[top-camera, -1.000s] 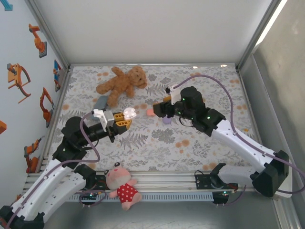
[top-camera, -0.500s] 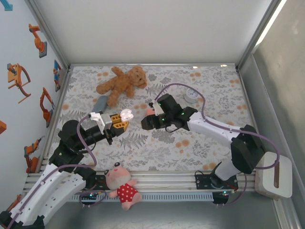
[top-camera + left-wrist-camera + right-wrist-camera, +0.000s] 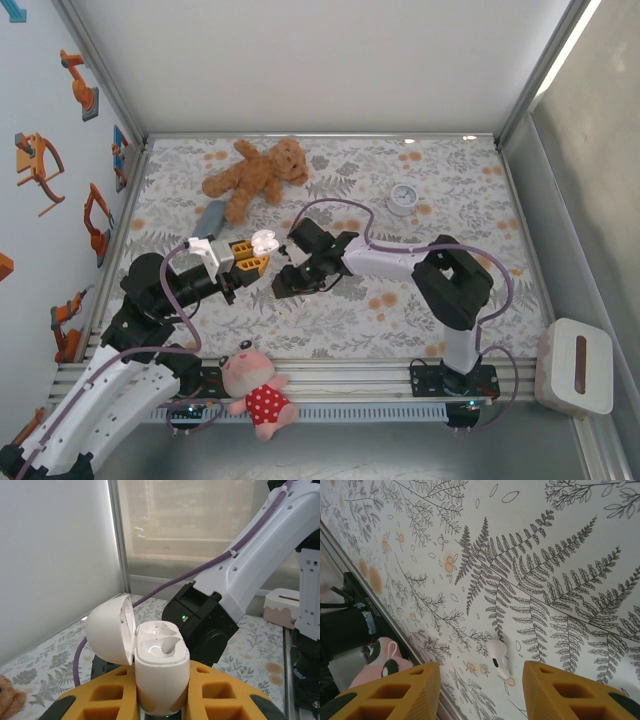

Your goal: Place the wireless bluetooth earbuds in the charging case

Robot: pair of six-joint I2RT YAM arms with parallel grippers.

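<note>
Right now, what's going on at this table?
The left gripper holds the white charging case upright, with its lid swung open. The right gripper hangs over the patterned cloth with its jaws apart. A white earbud lies on the cloth between them, not gripped. The case's wells look empty.
</note>
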